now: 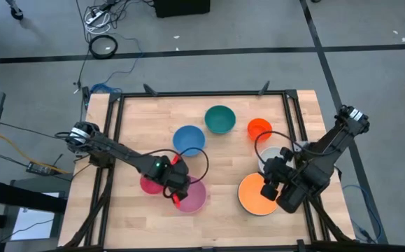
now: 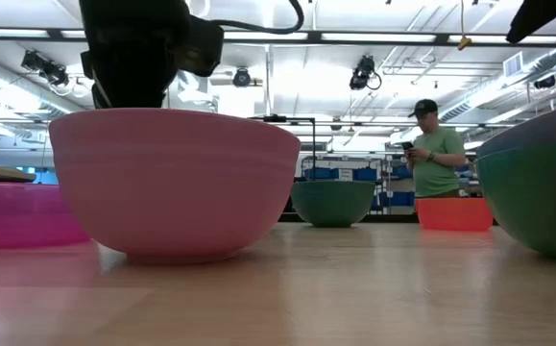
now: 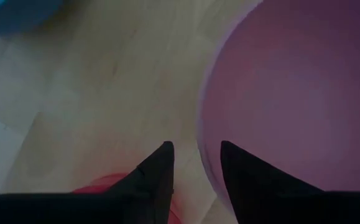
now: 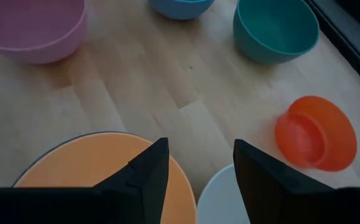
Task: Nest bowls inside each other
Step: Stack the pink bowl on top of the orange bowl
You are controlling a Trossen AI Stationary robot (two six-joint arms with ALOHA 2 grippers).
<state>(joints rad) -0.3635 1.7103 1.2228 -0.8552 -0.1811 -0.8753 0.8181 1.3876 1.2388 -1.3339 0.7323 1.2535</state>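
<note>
My left gripper (image 1: 178, 187) hangs open, pointing down over the far-left rim of the pink bowl (image 3: 291, 93), with nothing between its fingers. One finger (image 3: 245, 171) is over the bowl's inside, the other (image 3: 158, 168) over the table. The pink bowl (image 1: 193, 197) stands on its base beside a magenta bowl (image 1: 148, 184). My right gripper (image 4: 198, 155) is open above the gap between the orange bowl (image 4: 86, 168) and the white bowl (image 4: 223, 199). The orange bowl (image 1: 257, 194) sits inside a darker bowl whose rim shows around it.
A blue bowl (image 1: 189, 138), a teal bowl (image 1: 219, 119) and a small orange-red bowl (image 1: 259, 128) stand apart toward the table's far side. A black frame (image 1: 202, 94) borders the table. A person (image 2: 436, 154) stands far behind it. Bare wood lies between the bowl groups.
</note>
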